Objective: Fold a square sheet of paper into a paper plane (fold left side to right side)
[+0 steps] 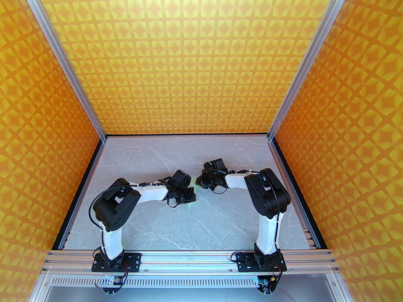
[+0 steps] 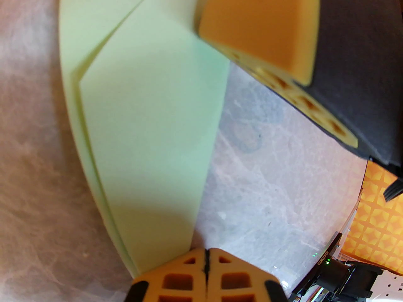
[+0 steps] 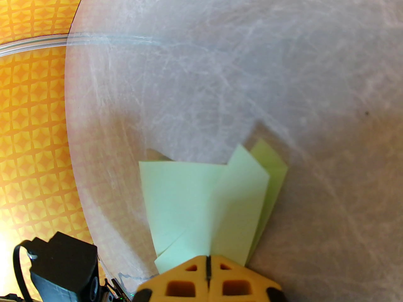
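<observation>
Grey marbled surface [image 1: 176, 219] carries the pale green paper plane [image 2: 148, 131] lying flat, creased in layers: left jaws pressed together at its narrow end, right jaws together too, with its flaps [image 3: 252, 175] fanning out just ahead of them.

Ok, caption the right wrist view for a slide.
Shut jaws over layered, creased mint-green paper on the grey marbled table.

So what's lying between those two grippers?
The folded mint-green paper. The left wrist view shows it running from the left gripper up to the right gripper.
</observation>
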Tool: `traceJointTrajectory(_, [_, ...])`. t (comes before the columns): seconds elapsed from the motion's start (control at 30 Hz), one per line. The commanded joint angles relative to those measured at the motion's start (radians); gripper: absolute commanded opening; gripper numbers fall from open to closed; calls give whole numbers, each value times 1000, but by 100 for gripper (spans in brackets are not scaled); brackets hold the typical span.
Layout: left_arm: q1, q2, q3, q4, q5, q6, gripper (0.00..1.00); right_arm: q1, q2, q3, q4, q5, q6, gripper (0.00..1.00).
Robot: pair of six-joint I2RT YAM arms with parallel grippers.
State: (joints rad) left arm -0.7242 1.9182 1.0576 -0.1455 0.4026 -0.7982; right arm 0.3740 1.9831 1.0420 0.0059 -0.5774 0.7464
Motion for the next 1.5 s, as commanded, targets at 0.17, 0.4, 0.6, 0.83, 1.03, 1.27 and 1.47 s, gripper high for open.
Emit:
traceJointTrajectory(0.17, [6,-18,-70,-40,-15,45,1,6,57,18,-134,108,-28,0])
traceJointTrajectory(0.4, [5,-64,-118,-44,-16,58,1,7,76,40,-153,117,-33,0])
traceJointTrajectory(0.6, [3,-106,-161,-56,-16,73,1,7,83,52,-165,122,-35,0])
traceJointTrajectory(0.83, [-6,-137,-186,-71,-16,85,1,6,85,57,-166,120,-32,0])
traceJointTrajectory(1.03, [-16,-170,-213,-89,-16,96,1,6,86,58,-165,120,-33,0])
traceJointTrajectory(1.27, [-11,-253,-255,-86,-19,81,0,6,42,51,-154,106,-27,0])
traceJointTrajectory(1.47, [51,-370,-261,-34,-25,55,13,10,-90,52,-193,124,-28,18])
